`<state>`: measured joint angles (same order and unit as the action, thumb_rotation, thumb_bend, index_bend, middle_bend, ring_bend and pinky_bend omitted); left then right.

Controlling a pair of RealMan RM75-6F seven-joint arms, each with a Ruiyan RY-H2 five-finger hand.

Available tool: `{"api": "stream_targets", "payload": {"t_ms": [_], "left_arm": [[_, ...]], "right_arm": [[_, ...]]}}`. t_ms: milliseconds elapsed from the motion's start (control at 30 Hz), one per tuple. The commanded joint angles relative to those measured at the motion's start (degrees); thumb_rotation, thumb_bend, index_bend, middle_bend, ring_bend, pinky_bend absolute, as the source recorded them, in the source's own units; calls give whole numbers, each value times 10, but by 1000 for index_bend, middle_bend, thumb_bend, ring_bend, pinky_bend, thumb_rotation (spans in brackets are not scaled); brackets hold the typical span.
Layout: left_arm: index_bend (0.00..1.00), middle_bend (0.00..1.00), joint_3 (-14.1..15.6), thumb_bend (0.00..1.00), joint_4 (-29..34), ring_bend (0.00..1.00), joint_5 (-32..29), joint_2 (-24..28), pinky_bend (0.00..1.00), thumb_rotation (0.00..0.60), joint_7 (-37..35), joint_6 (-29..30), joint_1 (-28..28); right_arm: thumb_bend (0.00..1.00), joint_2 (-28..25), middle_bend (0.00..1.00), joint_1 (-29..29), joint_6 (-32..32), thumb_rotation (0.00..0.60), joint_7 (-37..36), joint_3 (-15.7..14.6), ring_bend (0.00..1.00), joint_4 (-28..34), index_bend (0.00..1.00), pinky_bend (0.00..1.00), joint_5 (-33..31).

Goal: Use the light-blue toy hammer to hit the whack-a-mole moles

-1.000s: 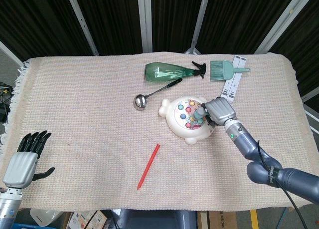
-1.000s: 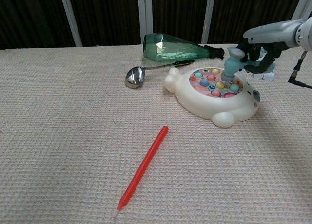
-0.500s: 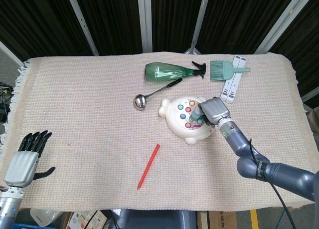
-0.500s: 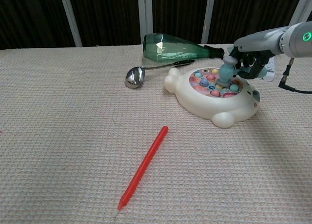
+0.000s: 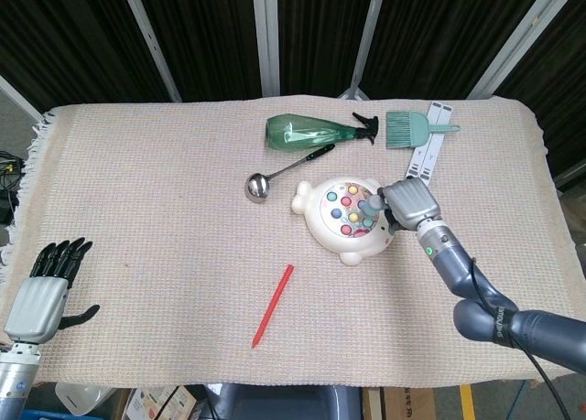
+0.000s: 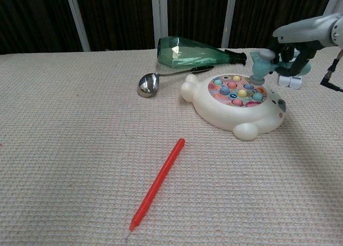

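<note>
No lettering or brand could be read on any item. The right hand [image 6: 292, 53] gripped the light-blue toy hammer [image 6: 261, 64], whose head hung just above the right-hand moles of the whack-a-mole toy [image 6: 236, 104], having lifted from the lower, more central position it held half a second earlier. The cream, animal-shaped toy sat right of the table's centre on the woven cloth [image 5: 165, 210], near a metal ladle [image 5: 257, 184] and a green spray bottle [image 5: 311, 131] lying on its side. A red stick [image 5: 273, 305] lay in front of the toy. The left hand [image 5: 46, 292] rested at the table's near left edge, fingers extended and empty, unmoved.
</note>
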<state>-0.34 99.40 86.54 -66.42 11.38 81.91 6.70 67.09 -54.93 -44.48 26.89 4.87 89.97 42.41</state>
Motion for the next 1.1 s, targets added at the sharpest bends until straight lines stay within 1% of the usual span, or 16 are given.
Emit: {"api": "stream_targets", "payload": {"t_ms": [33,233,400,500,633,767,867,1033,1100], "left_arm": [[0,12,1,148,4,0,1,2,0,600,4,4,-2],[0,12,2,148,11,0,3,5,0,600,11,9,-4],[0,12,3,149,19,0,7,8,0,600,19,12,-5],[0,12,3,148,24,0,8,9,0,600,24,14,-6],[0,12,4,149,29,0,8,11,0,600,30,15,-8],[0,12,4,149,33,0,8,13,0,600,33,16,-9],[0,12,4,149,34,0,8,13,0,600,35,17,-9],[0,12,4,149,35,0,8,14,0,600,34,18,-10],[0,12,4,148,34,0,8,14,0,600,34,17,-9]], "right_arm": [[736,-20,818,48,-17,600,-49,-18,653,2,970,315,36],[736,-8,818,91,-17,600,-101,-38,653,-34,969,315,88],[735,15,818,121,-6,600,-154,-47,623,-80,947,315,126],[735,32,812,133,0,600,-179,-50,592,-111,903,314,144],[736,53,765,146,12,600,-213,-51,545,-151,828,295,164],[736,70,724,155,20,600,-242,-48,512,-181,774,281,182],[736,75,673,160,24,600,-256,-45,479,-196,714,255,193],[733,76,582,166,27,600,-267,-41,408,-202,576,201,204],[723,76,565,168,27,600,-268,-40,395,-203,551,193,205]]}}
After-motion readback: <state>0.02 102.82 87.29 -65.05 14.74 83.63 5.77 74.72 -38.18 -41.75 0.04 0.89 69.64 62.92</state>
